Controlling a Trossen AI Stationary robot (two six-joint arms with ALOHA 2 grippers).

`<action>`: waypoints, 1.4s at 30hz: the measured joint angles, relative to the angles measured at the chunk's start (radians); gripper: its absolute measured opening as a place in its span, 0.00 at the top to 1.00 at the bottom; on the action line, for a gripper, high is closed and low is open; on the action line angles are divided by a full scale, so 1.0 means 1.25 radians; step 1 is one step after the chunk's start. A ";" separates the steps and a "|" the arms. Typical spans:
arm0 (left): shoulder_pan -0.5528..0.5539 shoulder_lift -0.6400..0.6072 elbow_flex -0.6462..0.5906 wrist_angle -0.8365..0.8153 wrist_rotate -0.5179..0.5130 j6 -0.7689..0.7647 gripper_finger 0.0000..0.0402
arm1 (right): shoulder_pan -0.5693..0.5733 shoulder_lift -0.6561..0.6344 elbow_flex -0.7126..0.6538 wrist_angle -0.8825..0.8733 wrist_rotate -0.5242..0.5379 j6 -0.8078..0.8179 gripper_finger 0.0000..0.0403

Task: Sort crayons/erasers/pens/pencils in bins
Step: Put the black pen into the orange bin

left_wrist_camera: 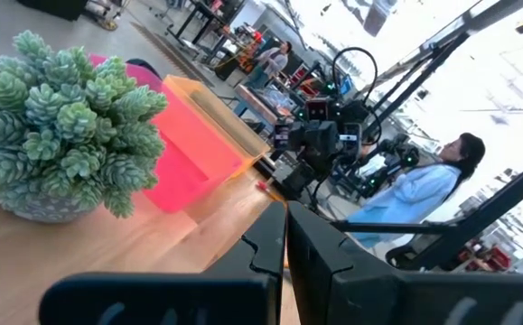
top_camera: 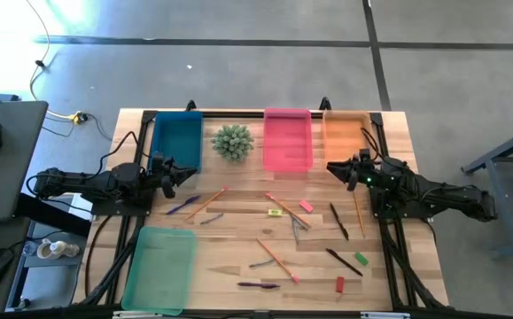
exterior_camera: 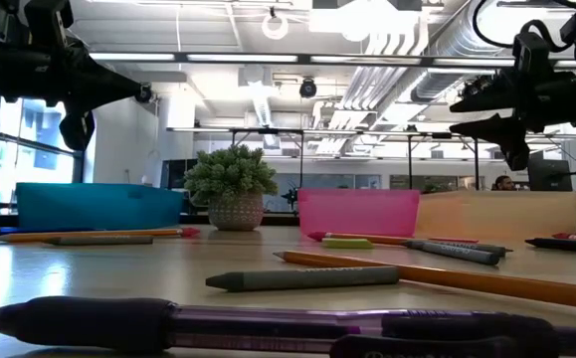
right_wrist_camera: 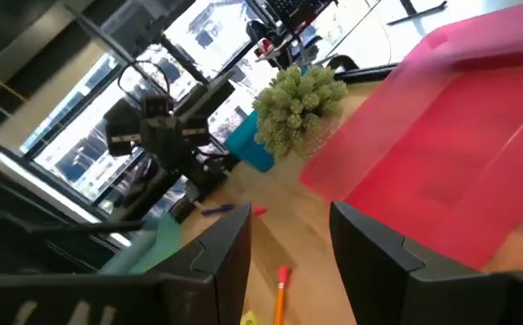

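Pencils [top_camera: 287, 206], pens [top_camera: 338, 221], crayons [top_camera: 212, 217] and erasers [top_camera: 275, 213] lie scattered flat on the wooden table. At the far edge stand the blue bin [top_camera: 176, 142], the pink bin [top_camera: 288, 139] and the orange bin [top_camera: 345, 135]. The light green bin [top_camera: 160, 268] sits near left. My left gripper [top_camera: 188, 172] hovers level by the blue bin's near end, shut and holding nothing [left_wrist_camera: 285, 248]. My right gripper [top_camera: 334, 168] hovers level by the orange bin's near end, open and holding nothing [right_wrist_camera: 288, 239].
A spiky green plant in a pot [top_camera: 233, 142] stands between the blue and pink bins. In the low view a purple pen [exterior_camera: 268, 323] and a grey crayon [exterior_camera: 302, 279] lie closest. A person [left_wrist_camera: 428, 185] sits beyond the table's right side.
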 joint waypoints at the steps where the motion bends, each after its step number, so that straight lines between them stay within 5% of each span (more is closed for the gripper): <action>1: 0.000 0.000 0.000 0.000 0.000 0.000 0.99 | 0.000 0.000 0.000 0.004 0.002 0.007 0.64; 7: 0.000 0.000 0.000 0.000 0.000 0.000 0.99 | 0.001 0.000 0.011 0.086 -0.027 0.064 0.64; 12: 0.001 0.000 0.000 0.000 -0.005 0.000 0.99 | 0.002 0.004 0.132 0.034 -0.068 0.055 0.64; 25: 0.001 0.000 0.000 -0.003 -0.014 0.001 0.99 | 0.002 0.263 0.638 -0.798 -0.104 0.080 0.64; 32: 0.001 0.000 0.000 -0.004 -0.014 0.019 0.99 | 0.027 0.387 0.675 -0.925 -0.201 0.144 0.64; 42: 0.001 0.000 0.000 -0.004 -0.003 0.034 0.99 | 0.227 0.510 0.676 -0.936 -0.122 0.295 0.64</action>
